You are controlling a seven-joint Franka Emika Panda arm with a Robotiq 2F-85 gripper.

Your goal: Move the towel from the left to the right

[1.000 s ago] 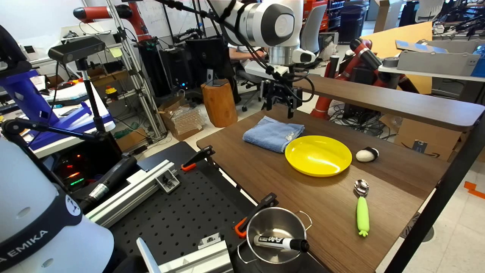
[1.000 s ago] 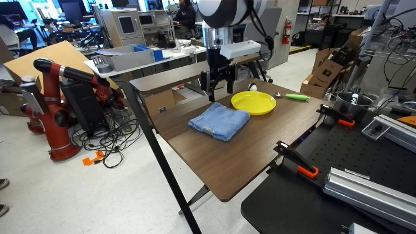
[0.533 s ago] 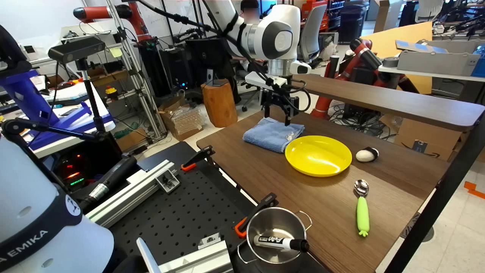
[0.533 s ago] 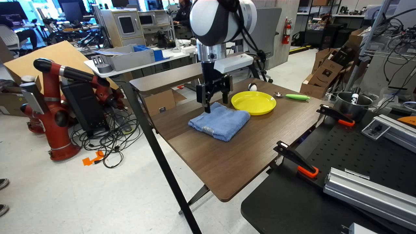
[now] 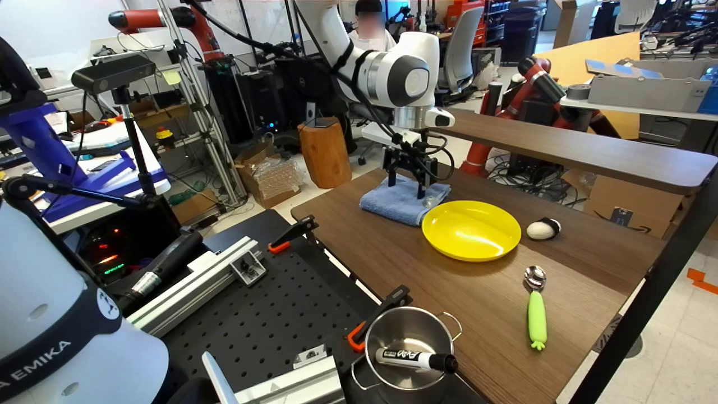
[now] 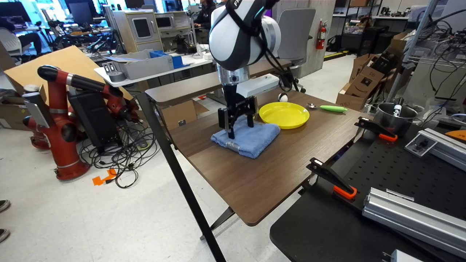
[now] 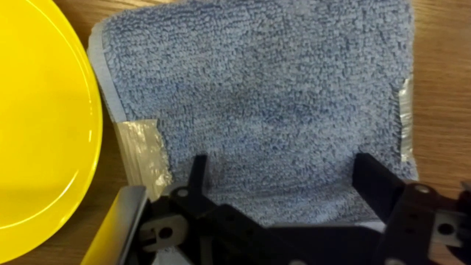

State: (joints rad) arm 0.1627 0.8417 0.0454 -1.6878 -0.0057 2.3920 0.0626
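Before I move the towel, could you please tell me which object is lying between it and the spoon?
The yellow plate lies between the towel and the spoon; both exterior views show this.

Towel (image 7: 261, 95) is showing rough looped cloth, matt; silvery patch (image 7: 145, 152) on its edge is shining, creased. Yellow bowl (image 7: 40, 114) is looking like smooth plastic, glossy, throwing highlights. Bench (image 6: 255, 185) is showing wood grain, faint sheen. Hand (image 7: 281, 157) is reading matt black, smooth. Pot (image 5: 392, 328) is gleaming, bare metal. Spoon (image 5: 536, 303) is pairing polished metal head (image 5: 535, 275) with smooth green handle (image 5: 537, 325), plastic-looking. Rails (image 6: 418, 222) are showing satin bare metal; perforated board (image 6: 395, 170) is looking matt.
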